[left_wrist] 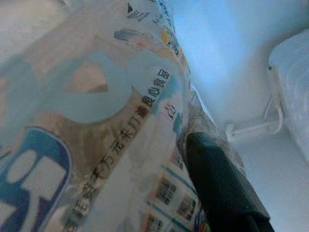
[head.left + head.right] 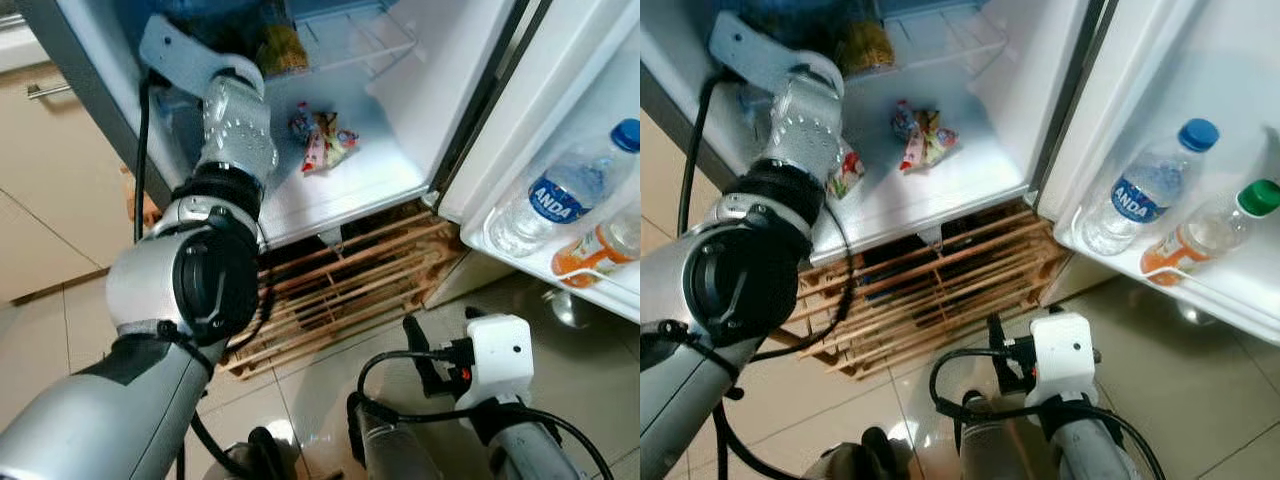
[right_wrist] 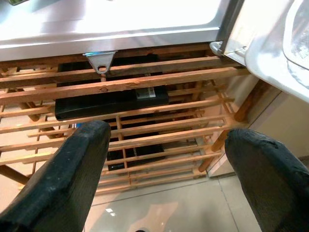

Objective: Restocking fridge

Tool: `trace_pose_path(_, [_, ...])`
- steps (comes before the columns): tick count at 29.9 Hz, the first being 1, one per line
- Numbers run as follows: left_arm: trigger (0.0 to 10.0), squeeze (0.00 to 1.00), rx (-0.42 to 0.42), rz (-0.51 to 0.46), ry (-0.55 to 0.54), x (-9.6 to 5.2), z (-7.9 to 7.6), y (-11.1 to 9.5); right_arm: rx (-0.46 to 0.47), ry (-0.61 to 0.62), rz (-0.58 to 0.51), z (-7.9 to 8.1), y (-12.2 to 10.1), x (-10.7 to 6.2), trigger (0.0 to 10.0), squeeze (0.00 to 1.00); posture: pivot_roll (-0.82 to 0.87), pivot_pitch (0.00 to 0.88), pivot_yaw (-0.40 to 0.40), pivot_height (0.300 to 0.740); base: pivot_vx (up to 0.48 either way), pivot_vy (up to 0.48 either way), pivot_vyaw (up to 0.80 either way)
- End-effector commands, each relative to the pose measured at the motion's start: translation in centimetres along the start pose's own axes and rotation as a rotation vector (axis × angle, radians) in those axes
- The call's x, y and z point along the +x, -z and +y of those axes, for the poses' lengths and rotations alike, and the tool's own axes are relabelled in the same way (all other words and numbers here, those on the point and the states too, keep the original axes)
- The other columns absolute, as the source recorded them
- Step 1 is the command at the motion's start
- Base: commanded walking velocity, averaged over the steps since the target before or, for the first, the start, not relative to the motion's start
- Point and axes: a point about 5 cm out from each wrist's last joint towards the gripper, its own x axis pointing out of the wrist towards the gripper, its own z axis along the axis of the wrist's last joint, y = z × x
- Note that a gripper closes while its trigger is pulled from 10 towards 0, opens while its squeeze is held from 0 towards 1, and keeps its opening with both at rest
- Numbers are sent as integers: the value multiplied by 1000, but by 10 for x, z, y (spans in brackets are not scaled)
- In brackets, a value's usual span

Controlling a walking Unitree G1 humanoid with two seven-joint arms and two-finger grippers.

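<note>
- Left eye view: left arm (image 2: 215, 200) reaches up into the open fridge (image 2: 400, 120); its claw is hidden behind the wrist, so the grip can't be read here. Beyond and right of that wrist, a small pile of snack packets (image 2: 325, 140) lies on the white fridge floor. A yellowish bag (image 2: 280, 45) sits further in, just past the wrist. Door shelf (image 2: 500, 250) far right carries a water bottle (image 2: 565, 190) and an orange drink bottle (image 2: 600, 250), side by side.
- Right eye view: same scene; a red-green packet (image 2: 847, 170) lies just beside the left wrist on the fridge floor. Right arm's white wrist block (image 2: 1065, 360) sits low, over the tile floor (image 2: 1200, 400), in front of the wooden slat rack (image 2: 940, 290) under the fridge.
- Left wrist view: left gripper (image 1: 193, 169) is pinching a printed snack bag (image 1: 96, 121); one black finger (image 1: 219, 188) presses against the bag's wrapper, the other is hidden behind it. White fridge wall beyond.
- Right wrist view: right gripper (image 3: 169, 159) spread wide, holding nothing, both fingers (image 3: 72, 169) apart with the slat rack straight ahead and a black box (image 3: 111, 101) inside it.
</note>
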Motion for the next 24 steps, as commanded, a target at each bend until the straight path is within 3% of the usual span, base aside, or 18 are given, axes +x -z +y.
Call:
trace_pose_path(1, [10000,1000,-34,175,-142,-11,35,41,6,-21,6,4,-1,-2,10000,0,-467,288,5,740,0,0,0])
trace_pose_path(3, [10000,1000,35,175,-74,-13,18,46,4,-25,6,4,-2,-1,10000,0,-462,282,9,740,0,0,0])
trace_pose_path(8, [10000,1000,56,154,16,-16,-13,47,4,-24,7,3,-1,2,10000,0,-441,273,14,740,0,0,0])
trace_pose_path(11, [10000,1000,25,176,26,-22,-23,57,5,-28,-1,3,-3,6,10000,0,-425,265,12,740,0,0,0])
trace_pose_path(15, [10000,1000,81,196,53,-31,-33,70,2,-36,-9,3,-4,11,10000,0,-414,257,11,740,0,0,0])
trace_pose_path(16, [10000,1000,111,196,63,-32,-35,72,1,-36,-11,3,-5,12,10000,0,-412,256,10,740,0,0,0])
trace_pose_path(17, [10000,1000,269,157,89,-36,-38,75,-1,-36,-17,2,-6,15,10000,0,-396,245,8,740,0,0,0])
trace_pose_path(19, [10000,1000,318,141,98,-37,-40,76,-1,-36,-19,1,-6,16,10000,0,-393,244,8,740,0,0,0])
trace_pose_path(20, [10000,1000,435,73,109,-40,-46,74,-1,-39,-23,1,-7,17,10000,0,-383,236,9,740,0,0,0])
trace_pose_path(22, [10000,1000,443,67,114,-41,-48,75,0,-40,-24,1,-7,19,10000,0,-374,230,10,740,0,0,0])
trace_pose_path(24, [10000,1000,496,7,186,-46,-58,73,0,-45,-27,2,-7,22,10000,0,-365,221,12,740,0,0,0])
